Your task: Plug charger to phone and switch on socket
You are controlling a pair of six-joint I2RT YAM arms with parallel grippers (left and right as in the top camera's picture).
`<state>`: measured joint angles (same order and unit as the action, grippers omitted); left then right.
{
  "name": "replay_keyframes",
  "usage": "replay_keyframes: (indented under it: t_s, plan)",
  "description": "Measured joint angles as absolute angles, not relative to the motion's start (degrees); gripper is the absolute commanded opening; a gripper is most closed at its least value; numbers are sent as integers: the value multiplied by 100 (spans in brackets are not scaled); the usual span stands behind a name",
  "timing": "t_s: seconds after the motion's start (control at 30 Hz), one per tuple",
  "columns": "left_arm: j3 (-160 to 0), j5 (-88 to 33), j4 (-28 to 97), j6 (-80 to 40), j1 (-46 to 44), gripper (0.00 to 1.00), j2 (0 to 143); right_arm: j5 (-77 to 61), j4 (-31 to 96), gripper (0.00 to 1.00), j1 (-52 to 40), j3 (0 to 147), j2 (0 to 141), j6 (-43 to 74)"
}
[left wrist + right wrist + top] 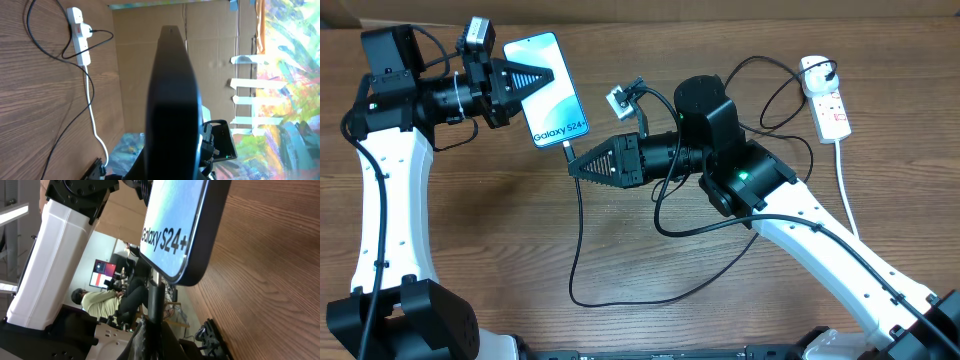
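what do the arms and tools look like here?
White link shells, black joints and loose black cables on the left arm and right arm. The left tool and right tool are black, tapered, ribbed. A green light glows on the right arm's joint.

The slim rectangular smartphone (548,88) is at the far left of the wooden table (650,290), clamped in the left gripper (548,78). Just before its near end, the right gripper (572,168) pinches the thin black charger cable (576,250), which loops toward the near edge. The white power strip (825,98) lies far right.
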<state>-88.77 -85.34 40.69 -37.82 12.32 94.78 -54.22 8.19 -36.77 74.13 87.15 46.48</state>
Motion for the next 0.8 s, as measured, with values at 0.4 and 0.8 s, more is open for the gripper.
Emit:
replay_keyframes:
  t_s: [0.4, 0.8]
  plan:
    - [-8877, -8534, 4069, -3889, 1229, 4, 9478, -5424, 825, 4, -3677, 7413, 8715, 4650]
    - [-8877, -8534, 4071, -3905, 1232, 4, 9478, -5424, 821, 4, -3680, 7413, 8715, 4652]
